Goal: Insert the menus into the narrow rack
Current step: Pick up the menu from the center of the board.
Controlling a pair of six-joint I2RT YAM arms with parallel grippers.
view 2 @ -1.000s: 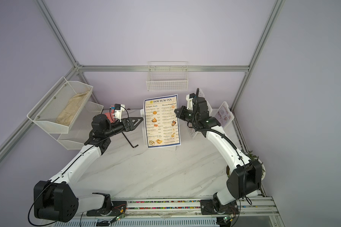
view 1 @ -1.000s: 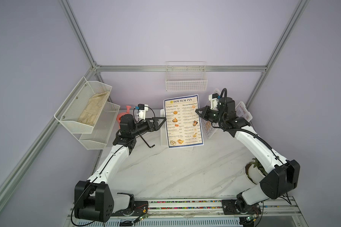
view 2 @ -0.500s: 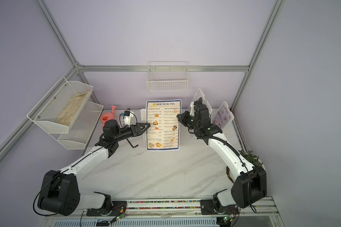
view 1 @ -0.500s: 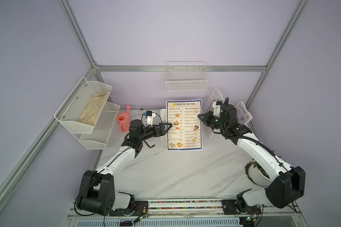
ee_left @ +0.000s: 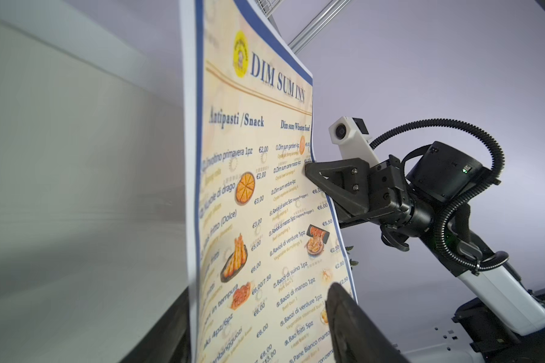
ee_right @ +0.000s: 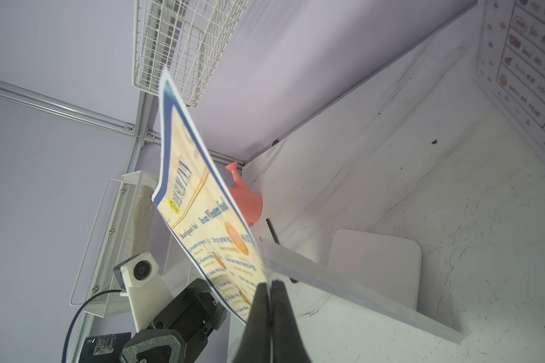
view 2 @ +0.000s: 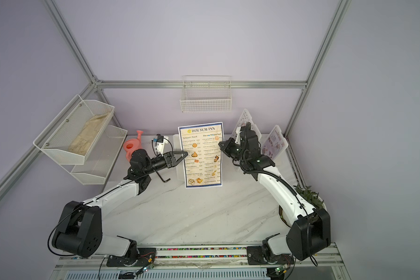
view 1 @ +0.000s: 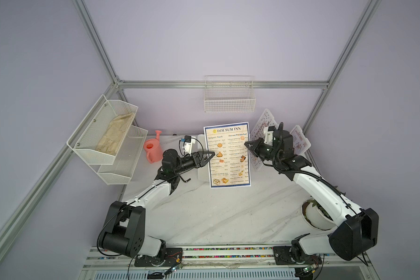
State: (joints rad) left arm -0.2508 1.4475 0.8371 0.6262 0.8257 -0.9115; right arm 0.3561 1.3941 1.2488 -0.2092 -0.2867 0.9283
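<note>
A white marble-patterned tabletop [view 1: 204, 218] fills a booth of lilac walls and aluminium framing. Over it the large dark-bordered glossy "DIM SUM INN" menu [view 1: 228, 155] is held upright, slightly bowed. The right gripper [view 1: 246, 145] is clamped on the menu's right edge. The left gripper [view 1: 212, 154] straddles its left edge, jaws apart. Right of this menu lean the large white sheet edged with coloured dots [view 1: 260, 121] and the small food-photo card [view 1: 301, 140]. Above the menu hangs a white wire basket [view 1: 229, 97]. Left of the menu sit a coral plastic watering can [view 1: 152, 150] and two white mesh shelves [view 1: 107, 135]. The right wrist view alone shows plainly the narrow clear plastic stand [ee_right: 359, 283] on a white base, right beside the menu's lower part.
</note>
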